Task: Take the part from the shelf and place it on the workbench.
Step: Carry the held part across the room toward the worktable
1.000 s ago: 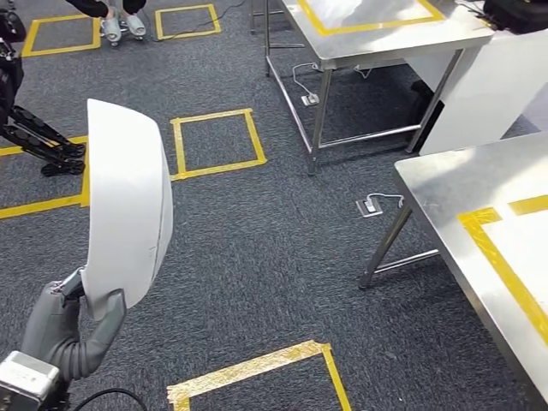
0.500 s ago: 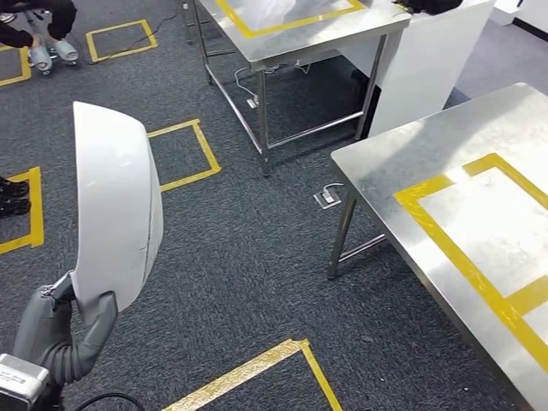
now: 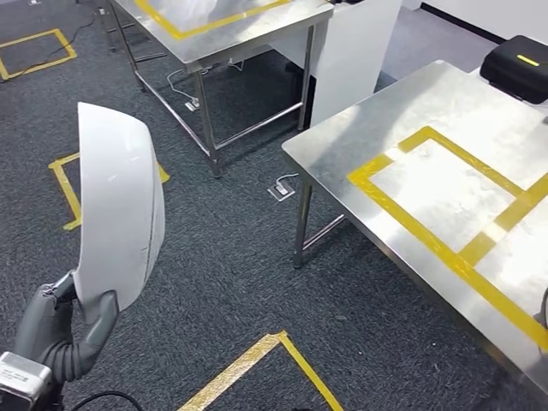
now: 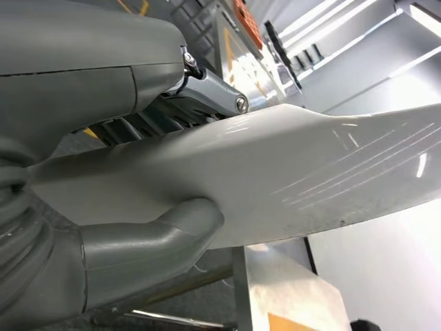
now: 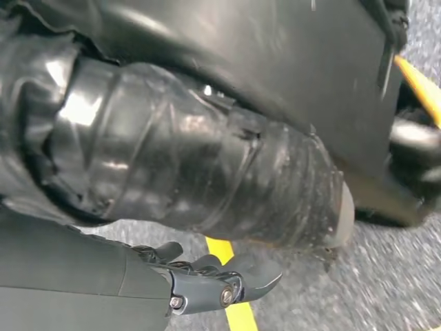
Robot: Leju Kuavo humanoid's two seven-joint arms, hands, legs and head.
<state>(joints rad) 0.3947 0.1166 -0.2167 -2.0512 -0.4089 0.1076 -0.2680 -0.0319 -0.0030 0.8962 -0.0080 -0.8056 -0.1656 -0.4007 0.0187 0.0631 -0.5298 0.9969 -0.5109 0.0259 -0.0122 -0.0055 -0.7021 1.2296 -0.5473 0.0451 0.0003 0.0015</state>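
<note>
white curved part (image 3: 120, 210), at the left of the frame, stands upright above the carpet, grasped at its lower edge by the left hand (image 3: 62, 330). steel tabletop (image 3: 413, 111) with yellow tape at right. right hand (image 5: 208, 279): empty.

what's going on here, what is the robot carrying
The robot's left hand grips a large curved white part by its lower edge and holds it upright above the dark carpet. The part is not yet on a table. A steel workbench marked with yellow tape stands ahead to the right, with a black case at its far corner. A second steel table stands further back. The right hand hangs low over the floor with nothing in it.
</note>
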